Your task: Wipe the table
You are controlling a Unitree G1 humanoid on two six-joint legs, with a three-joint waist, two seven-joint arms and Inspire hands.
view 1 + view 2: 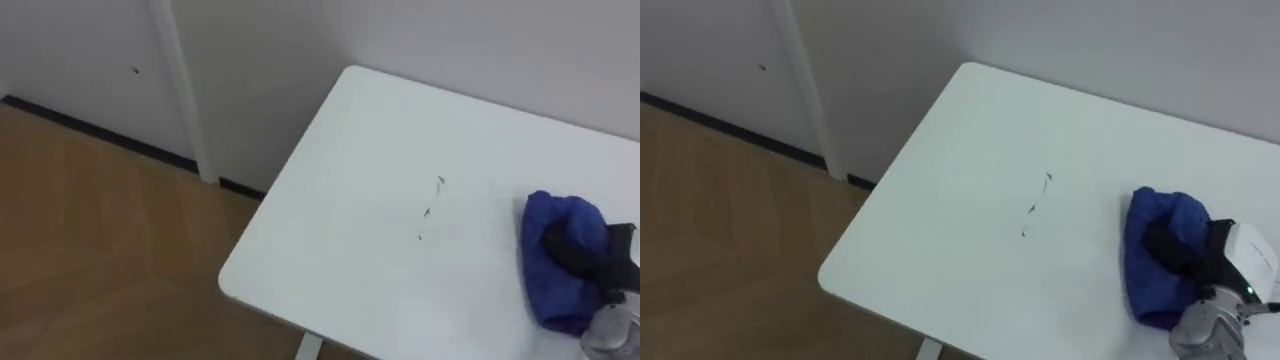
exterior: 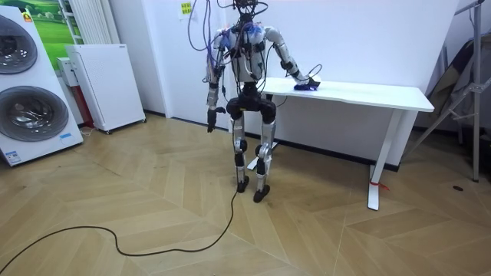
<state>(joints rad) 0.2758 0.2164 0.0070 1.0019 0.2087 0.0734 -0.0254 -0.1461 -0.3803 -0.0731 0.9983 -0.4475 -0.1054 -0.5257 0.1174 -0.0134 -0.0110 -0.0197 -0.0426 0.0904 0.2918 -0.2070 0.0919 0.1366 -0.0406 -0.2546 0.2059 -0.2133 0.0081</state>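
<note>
One hand, your right hand (image 1: 1195, 255), has its fingers curled into the bunched blue cloth (image 1: 1140, 280) on the white surface (image 1: 960, 230), apparently mid-wipe, while your left hand (image 2: 209, 123) hangs idle; next, sweep leftward from the hand across the small dark marks (image 1: 1032, 210).

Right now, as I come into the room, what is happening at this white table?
The robot stands at one end of the white table. Its right hand rests on a bunched blue cloth on the tabletop, fingers curled into it. A few small dark marks lie on the surface left of the cloth, apart from it. The left hand hangs at its side.
</note>
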